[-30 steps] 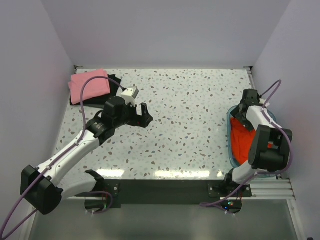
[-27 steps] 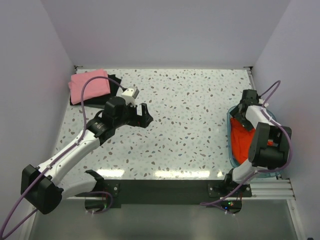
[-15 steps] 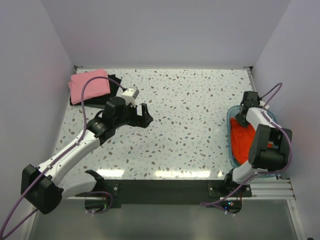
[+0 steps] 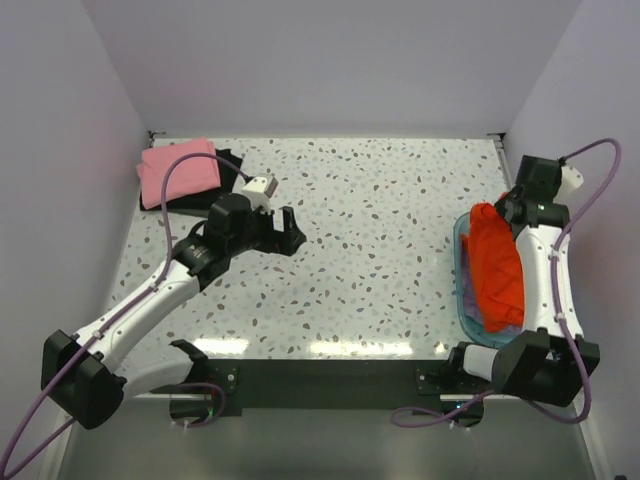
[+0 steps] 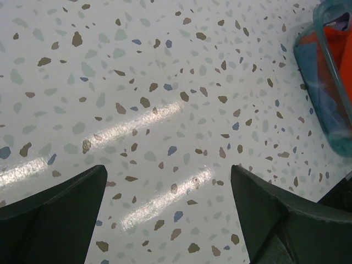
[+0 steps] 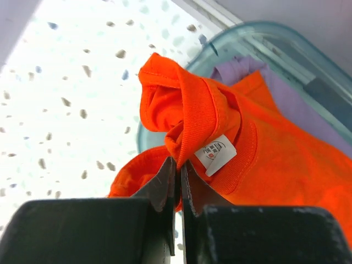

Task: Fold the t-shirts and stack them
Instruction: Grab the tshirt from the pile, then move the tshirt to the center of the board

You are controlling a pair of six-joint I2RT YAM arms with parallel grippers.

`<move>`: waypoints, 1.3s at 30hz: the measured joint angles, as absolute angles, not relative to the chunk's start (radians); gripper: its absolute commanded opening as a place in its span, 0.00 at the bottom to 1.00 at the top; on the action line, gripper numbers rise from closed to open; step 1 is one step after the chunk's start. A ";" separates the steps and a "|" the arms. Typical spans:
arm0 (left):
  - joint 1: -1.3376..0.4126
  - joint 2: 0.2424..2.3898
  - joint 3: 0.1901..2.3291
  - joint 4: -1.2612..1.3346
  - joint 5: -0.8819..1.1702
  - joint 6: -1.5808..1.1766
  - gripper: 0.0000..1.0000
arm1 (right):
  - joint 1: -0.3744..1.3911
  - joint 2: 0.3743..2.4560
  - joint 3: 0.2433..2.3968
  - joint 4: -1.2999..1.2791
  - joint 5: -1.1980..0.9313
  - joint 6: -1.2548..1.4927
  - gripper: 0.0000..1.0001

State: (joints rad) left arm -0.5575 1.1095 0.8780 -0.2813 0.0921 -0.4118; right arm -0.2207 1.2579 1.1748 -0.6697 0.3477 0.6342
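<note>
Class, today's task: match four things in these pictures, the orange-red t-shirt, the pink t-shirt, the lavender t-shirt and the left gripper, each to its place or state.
Column one
1. bright orange-red cloth t-shirt
2. pink cloth t-shirt
3. pale lavender cloth t-shirt
4. left gripper

Column two
A. lying under another shirt in the translucent blue plastic basket
B. open over the speckled tabletop
C. folded on top of the black cloth t-shirt
D. pinched in the shut right gripper

Pairs: 1-D, 2-C, 3-A, 4-B
</note>
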 measured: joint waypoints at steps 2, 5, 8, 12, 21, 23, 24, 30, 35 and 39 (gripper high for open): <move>-0.558 1.105 0.878 -0.281 0.092 -0.412 1.00 | -0.221 1.222 1.237 -0.705 0.333 0.616 0.00; -0.558 1.097 0.878 -0.282 0.092 -0.412 1.00 | -0.221 1.186 1.338 -0.735 0.281 0.588 0.00; -0.558 1.084 0.879 -0.282 0.089 -0.412 1.00 | -0.217 1.169 1.477 -0.756 0.200 0.564 0.00; -0.558 1.068 0.892 -0.294 0.076 -0.412 1.00 | -0.199 1.195 1.705 -0.763 0.075 0.553 0.00; -0.558 1.017 0.969 -0.306 0.014 -0.413 1.00 | 0.192 1.391 2.196 -0.700 -0.045 0.562 0.00; -0.558 1.004 0.986 -0.309 -0.014 -0.419 1.00 | 0.310 1.443 2.248 -0.669 -0.049 0.565 0.00; -0.558 0.997 0.994 -0.311 -0.029 -0.425 1.00 | 0.361 1.463 2.257 -0.648 -0.049 0.566 0.00; -0.556 0.945 1.010 -0.347 -0.144 -0.454 1.00 | 0.545 1.549 2.183 -0.565 -0.101 0.577 0.12; -0.548 0.899 1.009 -0.395 -0.224 -0.480 0.98 | 0.435 1.424 1.696 -0.485 -0.140 0.612 0.54; -0.543 0.874 0.969 -0.400 -0.277 -0.509 0.92 | 0.209 1.356 1.324 -0.498 -0.118 0.631 0.72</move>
